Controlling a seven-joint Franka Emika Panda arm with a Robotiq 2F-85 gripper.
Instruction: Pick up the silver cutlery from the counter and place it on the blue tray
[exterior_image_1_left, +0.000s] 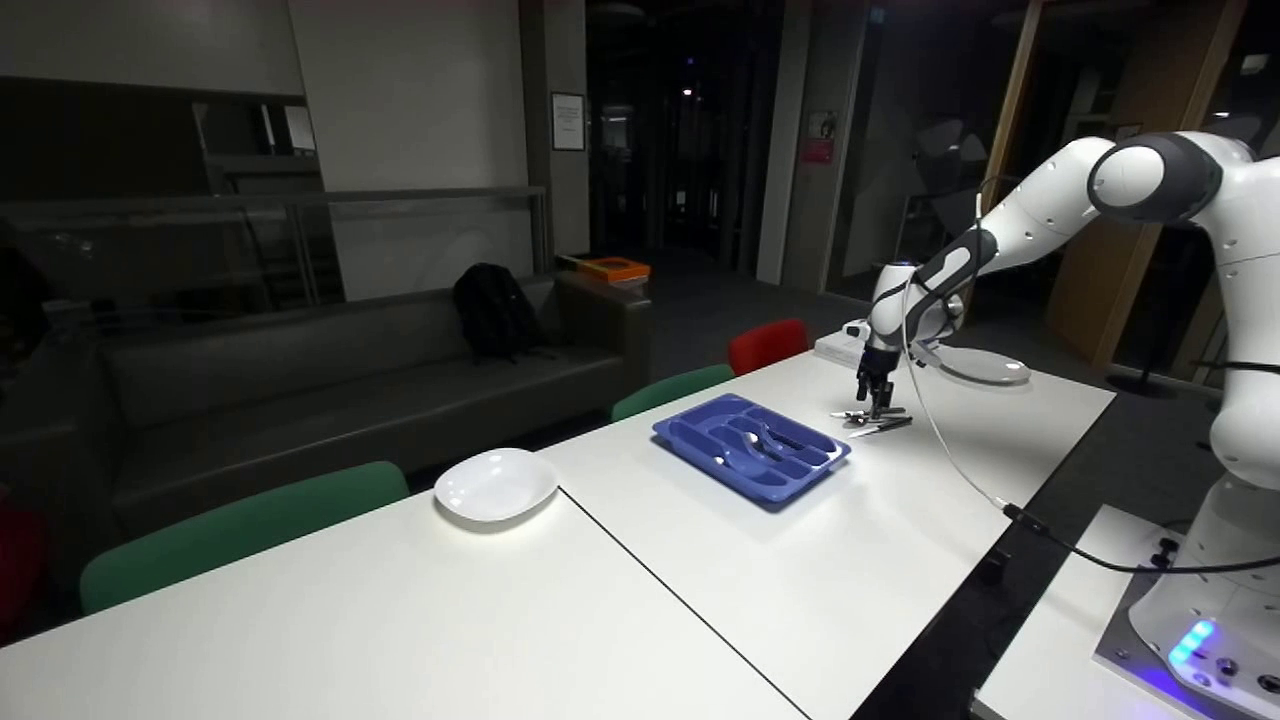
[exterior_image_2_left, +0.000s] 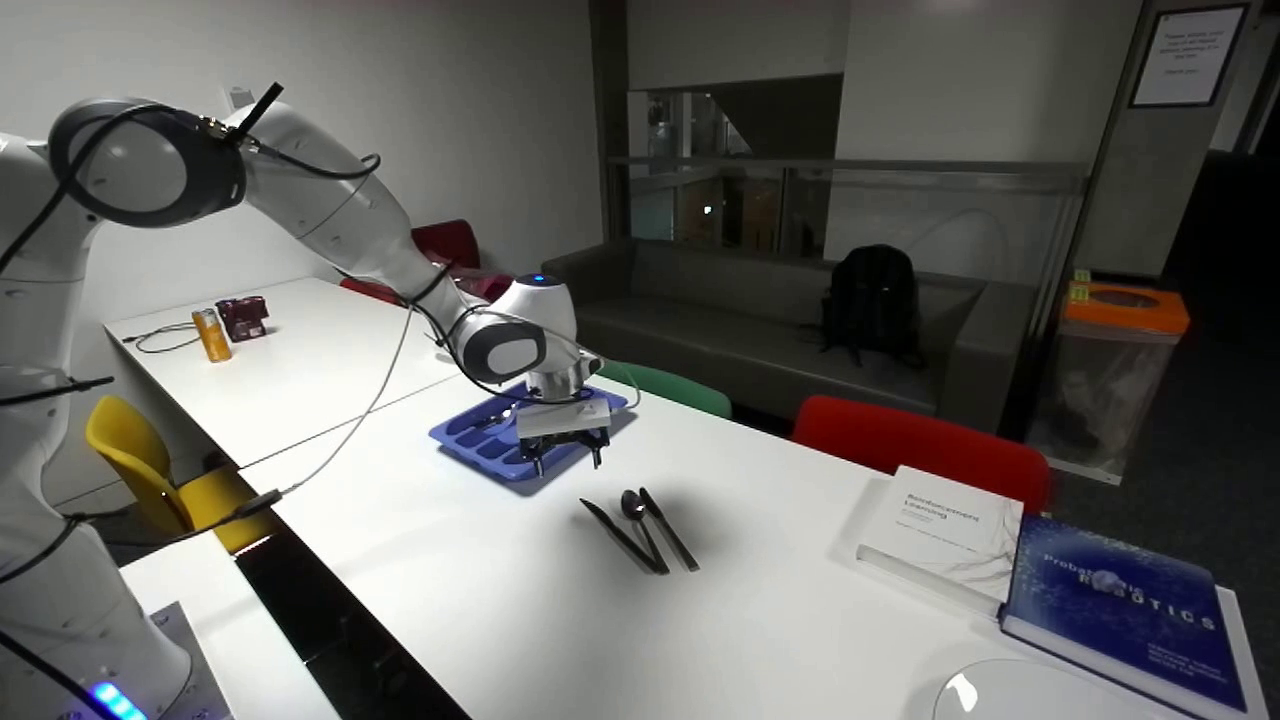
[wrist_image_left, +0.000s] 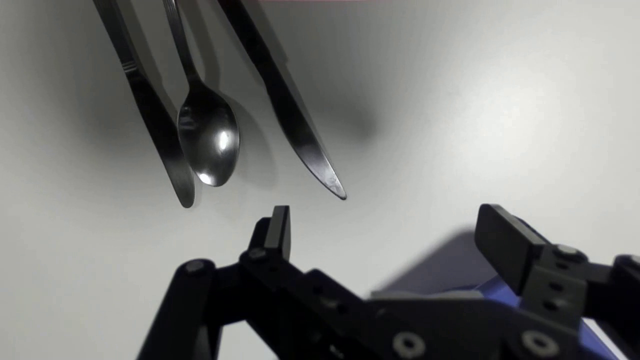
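The silver cutlery on the white counter (exterior_image_2_left: 790, 600) is two dark knives (exterior_image_2_left: 668, 530) (wrist_image_left: 150, 110) with a spoon (exterior_image_2_left: 634, 505) (wrist_image_left: 210, 135) between them. They lie roughly side by side; one knife (wrist_image_left: 280, 90) is nearest my fingers in the wrist view. The blue tray (exterior_image_1_left: 700, 470) (exterior_image_2_left: 480, 462) lies beside them, with some cutlery (exterior_image_1_left: 765, 447) in its compartments. Its corner (wrist_image_left: 505, 290) shows behind my right finger in the wrist view. My gripper (exterior_image_2_left: 568, 465) (wrist_image_left: 385, 225) is open and empty, above the counter between tray and cutlery. In an exterior view the gripper (exterior_image_1_left: 876, 405) partly covers the cutlery.
A white plate (exterior_image_1_left: 497, 485) stands past the tray, near a table seam. Two books (exterior_image_2_left: 940, 535) (exterior_image_2_left: 1125, 610) and a clear round plate (exterior_image_2_left: 1020, 695) lie at the other end. A cable hangs from the arm over the counter. Chairs line the far edge.
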